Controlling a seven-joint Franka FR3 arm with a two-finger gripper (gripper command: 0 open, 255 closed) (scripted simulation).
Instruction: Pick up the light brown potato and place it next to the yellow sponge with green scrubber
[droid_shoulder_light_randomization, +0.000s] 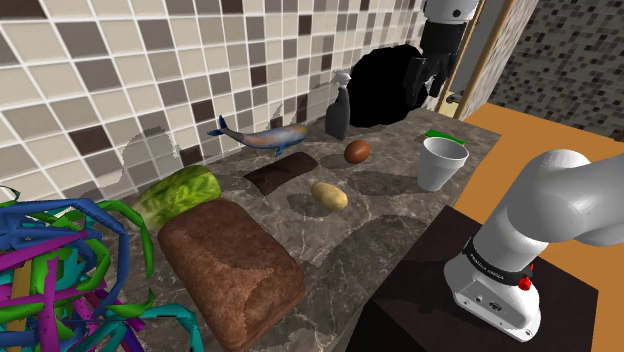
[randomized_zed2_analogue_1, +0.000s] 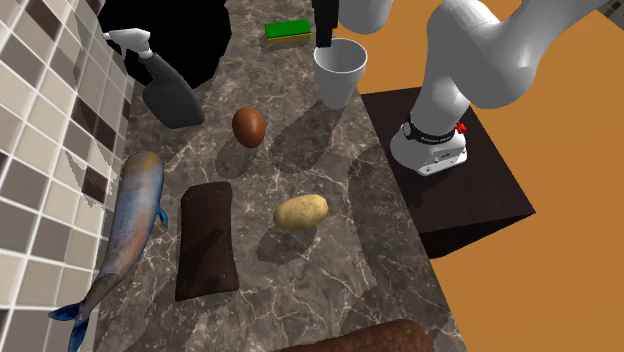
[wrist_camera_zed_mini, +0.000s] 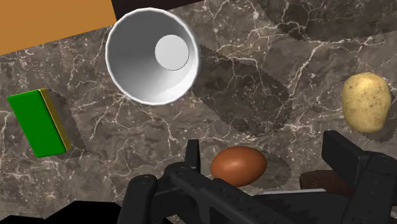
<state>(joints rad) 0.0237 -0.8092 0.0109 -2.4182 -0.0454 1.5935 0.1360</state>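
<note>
Gripper (wrist_camera_zed_mini: 264, 142) spread wide, empty, above marble counter (wrist_camera_zed_mini: 127, 137).

Nothing legible anywhere; merely a line of faint pale lettering on the black band (droid_shoulder_light_randomization: 492, 264) round the foot of the white robot arm (droid_shoulder_light_randomization: 548, 200) in the shoulder view, too small to make out; in the second exterior view, tiny pale marks on that band, equally unreadable
</note>
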